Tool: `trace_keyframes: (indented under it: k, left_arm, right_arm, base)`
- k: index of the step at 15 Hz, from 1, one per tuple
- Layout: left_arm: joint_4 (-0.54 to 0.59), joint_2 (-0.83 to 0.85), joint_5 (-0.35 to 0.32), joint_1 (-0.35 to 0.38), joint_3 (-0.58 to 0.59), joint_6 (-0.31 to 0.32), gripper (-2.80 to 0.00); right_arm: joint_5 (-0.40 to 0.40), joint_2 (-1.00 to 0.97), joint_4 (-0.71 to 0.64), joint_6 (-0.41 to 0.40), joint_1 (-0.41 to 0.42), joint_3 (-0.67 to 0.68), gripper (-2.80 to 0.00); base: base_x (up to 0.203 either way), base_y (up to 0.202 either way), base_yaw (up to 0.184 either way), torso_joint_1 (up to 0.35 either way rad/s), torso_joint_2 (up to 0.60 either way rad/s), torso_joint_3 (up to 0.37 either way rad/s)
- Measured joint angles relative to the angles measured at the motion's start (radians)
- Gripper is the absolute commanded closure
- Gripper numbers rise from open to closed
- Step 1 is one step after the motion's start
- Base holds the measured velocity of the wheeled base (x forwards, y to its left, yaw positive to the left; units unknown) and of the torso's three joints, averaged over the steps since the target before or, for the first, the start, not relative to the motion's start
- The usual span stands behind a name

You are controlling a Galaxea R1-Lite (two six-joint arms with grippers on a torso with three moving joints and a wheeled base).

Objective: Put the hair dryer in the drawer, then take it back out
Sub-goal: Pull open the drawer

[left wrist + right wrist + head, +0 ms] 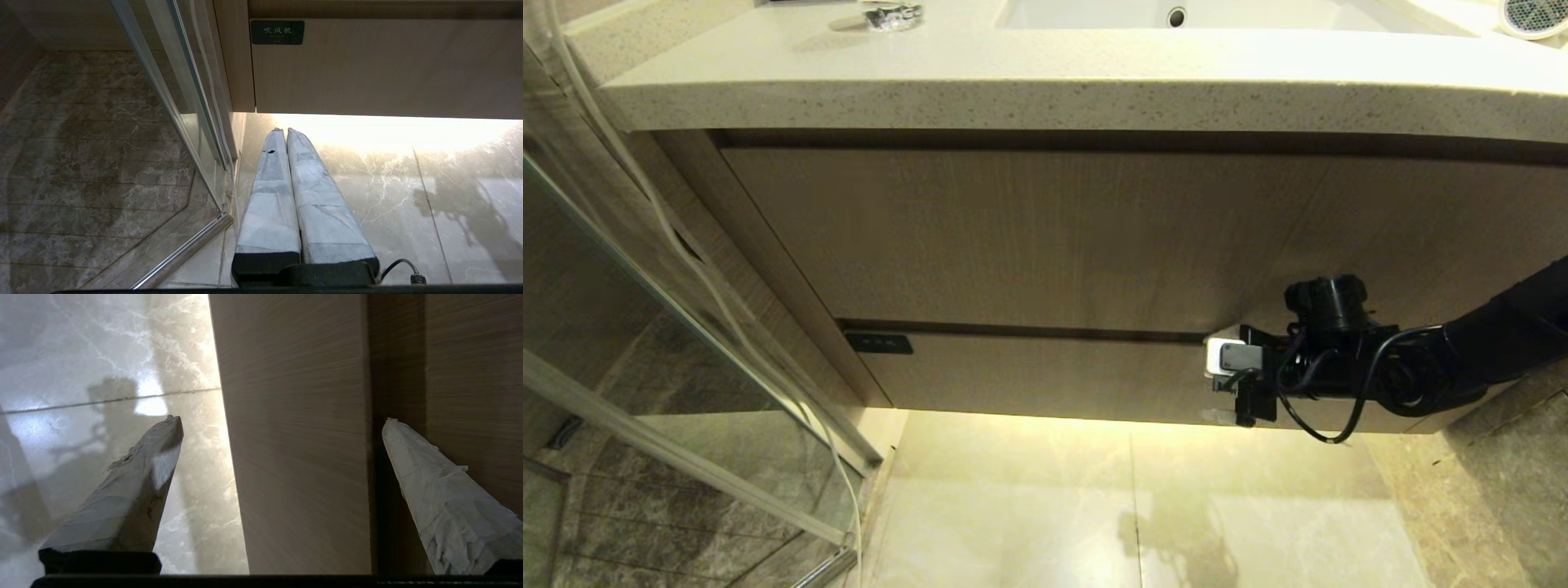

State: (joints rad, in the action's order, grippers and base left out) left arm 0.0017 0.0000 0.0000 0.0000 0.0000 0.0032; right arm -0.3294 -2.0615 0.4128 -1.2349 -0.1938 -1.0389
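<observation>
Pale marble floor point(1013, 506) beneath one speckled stone bench point(1045, 98). Below, one closed drawer point(1045, 371) with one black tag point(879, 343). At its front, right end effector point(282, 424), fingers apart. Near floor, left end effector point(285, 130), fingers together. On bench's far right corner, one hair dryer point(1535, 16).

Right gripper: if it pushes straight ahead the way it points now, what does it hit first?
Most likely the closed drawer front: the open right gripper straddles that panel, one finger toward the floor, the other at the dark seam above. Remaining gap unclear.
</observation>
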Motion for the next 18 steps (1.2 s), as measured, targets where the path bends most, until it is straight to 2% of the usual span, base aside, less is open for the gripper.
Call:
trace_keyframes:
  k: [8, 13, 18]
  left_arm:
    - [0.000, 0.000, 0.000, 0.000, 0.000, 0.000, 0.00]
    - [0.000, 0.000, 0.000, 0.000, 0.000, 0.000, 0.00]
    - [0.000, 0.000, 0.000, 0.000, 0.000, 0.000, 0.00]
  right_arm:
    - [0.017, -0.050, 0.141, 0.049, -0.018, 0.015, -2.80]
    - [0.069, -0.077, 0.146, 0.059, -0.024, 0.015, -2.80]
    - [0.070, -0.101, 0.151, 0.066, -0.034, 0.029, -2.80]
  base:
    - [0.000, 0.000, 0.000, 0.000, 0.00, 0.000]
    - [0.000, 0.000, 0.000, 0.000, 0.00, 0.000]
    - [0.000, 0.000, 0.000, 0.000, 0.00, 0.000]
